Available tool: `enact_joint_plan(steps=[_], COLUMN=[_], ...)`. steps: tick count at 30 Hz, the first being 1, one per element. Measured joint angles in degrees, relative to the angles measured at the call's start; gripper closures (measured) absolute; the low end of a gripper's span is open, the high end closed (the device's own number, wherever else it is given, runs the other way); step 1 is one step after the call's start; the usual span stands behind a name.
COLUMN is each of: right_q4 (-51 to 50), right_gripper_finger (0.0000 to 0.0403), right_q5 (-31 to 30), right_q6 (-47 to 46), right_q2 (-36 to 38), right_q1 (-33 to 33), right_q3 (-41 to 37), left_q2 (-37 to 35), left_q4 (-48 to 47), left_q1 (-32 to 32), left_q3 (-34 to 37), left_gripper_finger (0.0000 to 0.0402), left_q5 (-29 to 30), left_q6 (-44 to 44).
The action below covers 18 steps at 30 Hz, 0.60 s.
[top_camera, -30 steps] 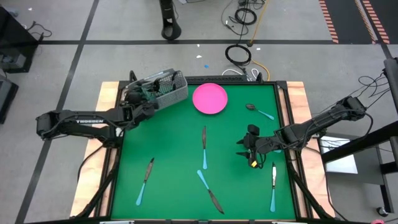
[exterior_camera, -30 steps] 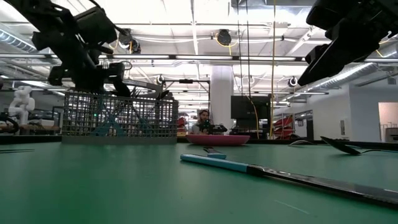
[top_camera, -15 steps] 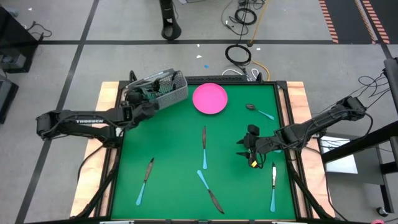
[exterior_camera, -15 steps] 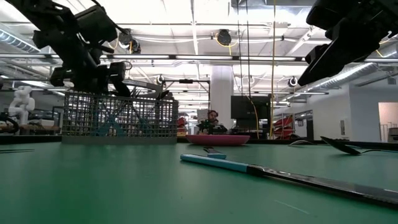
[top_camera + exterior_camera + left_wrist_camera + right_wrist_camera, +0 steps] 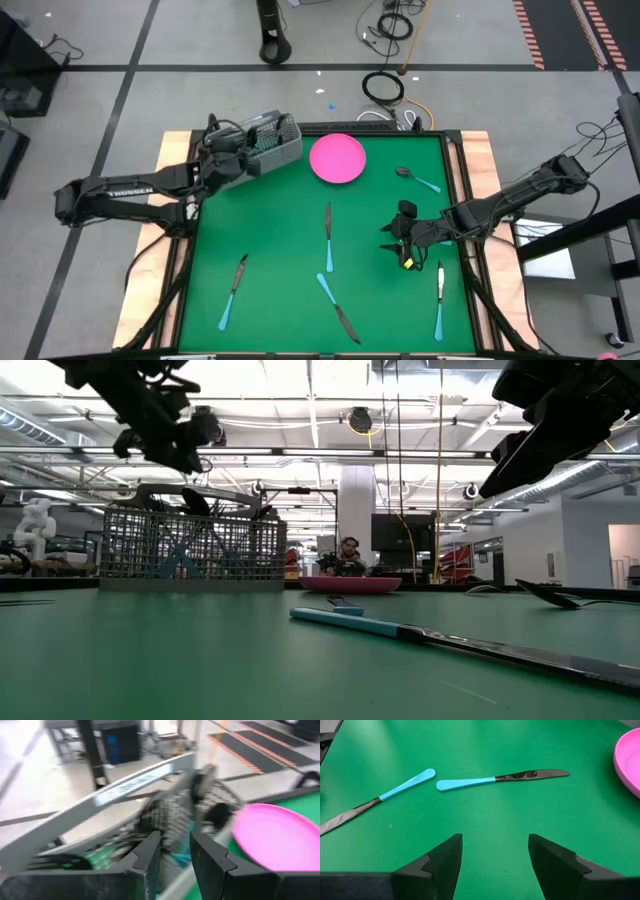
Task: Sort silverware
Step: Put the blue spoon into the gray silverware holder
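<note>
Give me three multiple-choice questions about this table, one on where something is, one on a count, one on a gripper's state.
1. The left gripper is:
A. by the wire basket
B. over the plate
C. at the near edge

2. Pieces of silverware lying on the mat:
A. three
B. six
C. eight

3. The right gripper is:
A. shut on a knife
B. open, empty
C. shut on a spoon

Key: A, its fingers sit at the basket; B, six lie on the green; B, its fingers are apart over bare mat.

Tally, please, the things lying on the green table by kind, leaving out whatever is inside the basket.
Metal cutlery pieces with light blue plastic handles: 6
Pink round plate: 1
Grey wire-mesh basket: 1
Total: 8
</note>
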<state>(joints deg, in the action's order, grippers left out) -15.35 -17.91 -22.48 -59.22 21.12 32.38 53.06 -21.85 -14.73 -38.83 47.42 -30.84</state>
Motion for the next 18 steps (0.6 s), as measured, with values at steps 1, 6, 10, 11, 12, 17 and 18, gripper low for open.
enact_joint_plan(steps=[1, 6, 10, 11, 12, 17, 18], right_q4=[0.0, 0.0, 0.0, 0.0, 0.0, -0.1, -0.7], right_gripper_finger=[0.0186, 0.0186, 0.0186, 0.0186, 0.0186, 0.0186, 0.0186], right_q5=[0.0, 0.0, 0.0, 0.0, 0.0, 0.0, 0.0], right_q6=[-0.3, -0.8, -0.8, -0.8, -0.8, -0.8, -0.8], right_q2=[0.0, 0.0, 0.0, 0.0, 0.0, 0.0, 0.0], right_q1=[0.0, 0.0, 0.0, 0.0, 0.0, 0.0, 0.0], right_q3=[0.0, 0.0, 0.0, 0.0, 0.0, 0.0, 0.0], left_q2=[0.0, 0.0, 0.8, 1.3, 1.8, 5.8, 6.8], left_q4=[0.1, 0.5, 1.2, 1.8, 2.9, 12.2, 14.4], left_q1=[0.4, 2.3, 5.4, 6.8, 8.3, 16.7, 18.2], left_q3=[-0.4, -1.0, -1.1, -1.0, -1.0, -1.0, -1.0], left_gripper_finger=[0.0295, 0.0295, 0.0295, 0.0294, 0.0294, 0.0294, 0.0294], left_q5=[-1.3, -14.5, -25.8, -27.6, -28.8, -30.4, -30.8], left_q6=[0.6, 4.3, 6.3, 7.2, 7.8, 13.3, 14.6])
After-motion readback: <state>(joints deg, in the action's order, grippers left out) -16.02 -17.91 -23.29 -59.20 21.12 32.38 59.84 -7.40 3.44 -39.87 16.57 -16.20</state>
